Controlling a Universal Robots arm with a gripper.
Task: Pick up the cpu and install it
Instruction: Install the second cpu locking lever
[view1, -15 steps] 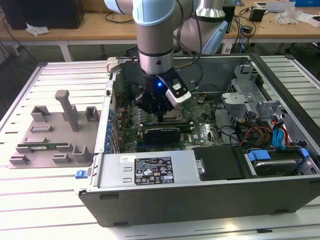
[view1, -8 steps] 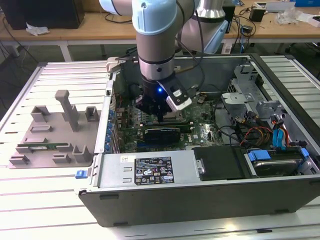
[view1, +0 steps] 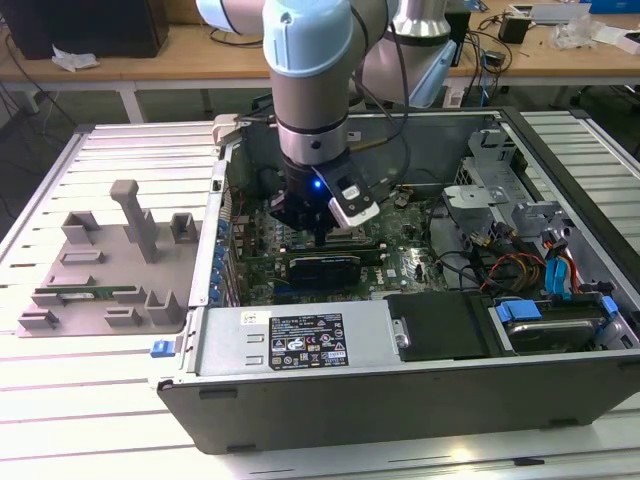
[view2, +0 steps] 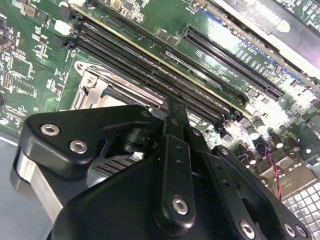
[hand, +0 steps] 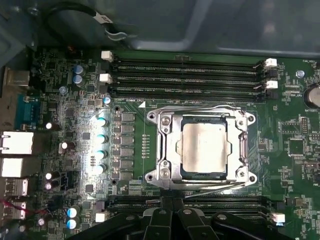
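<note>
The cpu (hand: 204, 149), a flat square chip with a shiny silver top, lies inside the metal socket frame (hand: 165, 150) on the green motherboard (hand: 60, 100). In the first wrist view my gripper (hand: 172, 202) sits just beside the socket's edge, over the memory slots, with its black fingers pressed together and nothing between them. In the second wrist view the gripper (view2: 176, 107) points down at the board next to the socket frame (view2: 92, 85), and its body hides most of the socket. In the exterior view the gripper (view1: 318, 232) is lowered into the open computer case (view1: 560, 390).
Memory slots (hand: 185, 77) run along both sides of the socket. A black expansion card (view1: 325, 268) and power supply (view1: 300, 340) lie close by. Cables (view1: 510, 265) and drive bays fill the case on the exterior view's right. A grey tray (view1: 110, 270) stands outside on the exterior view's left.
</note>
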